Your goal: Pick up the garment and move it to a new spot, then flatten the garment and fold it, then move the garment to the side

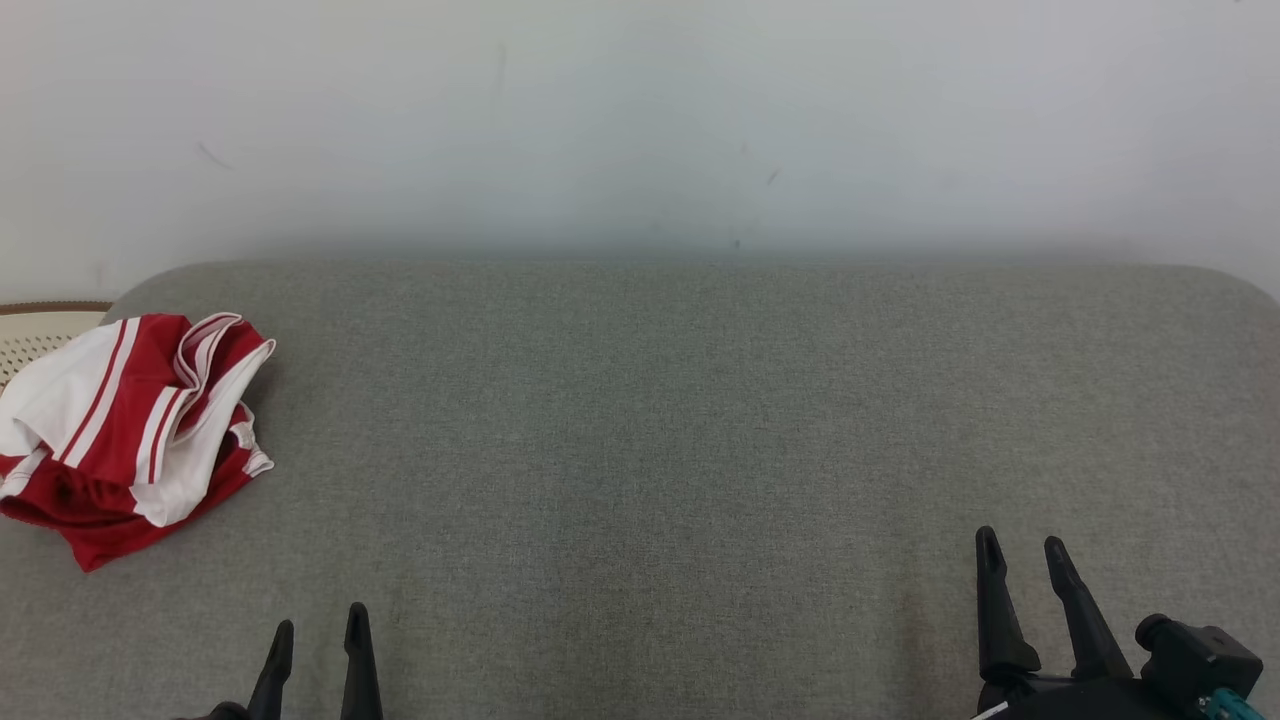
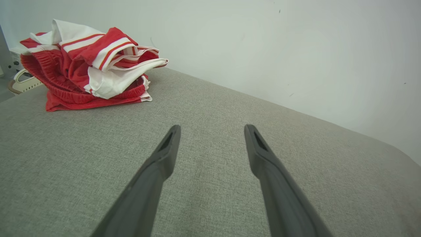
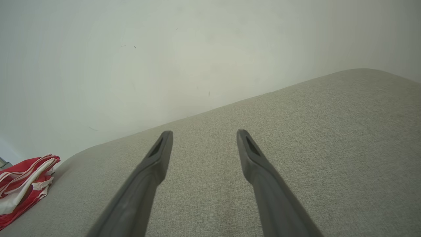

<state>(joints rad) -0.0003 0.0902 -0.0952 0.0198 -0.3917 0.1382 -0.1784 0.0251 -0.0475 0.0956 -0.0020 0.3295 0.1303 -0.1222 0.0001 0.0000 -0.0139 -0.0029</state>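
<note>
**Garment lies bunched at cushion's left edge, both grippers spread and empty**

We see the red-and-white garment [image 1: 130, 430] heaped at the middle left of the head view. It rests on the grey cushion [image 1: 640, 450] near the cushion's rounded far corner. Our left gripper [image 1: 321, 617] rises from the bottom edge at lower left, fingers apart with nothing between them, below and right of the garment and clear of it. Our right gripper [image 1: 1021, 537] stands at lower right, fingers also spread and empty, well apart from the garment. In the left wrist view the garment sits at upper left, white striped folds over red, beyond the fingertips. In the right wrist view its edge shows at lower left. A pale wall [image 1: 640, 120] runs behind the cushion. A cream perforated object [image 1: 40, 335] shows at the left edge, behind the garment.
</note>
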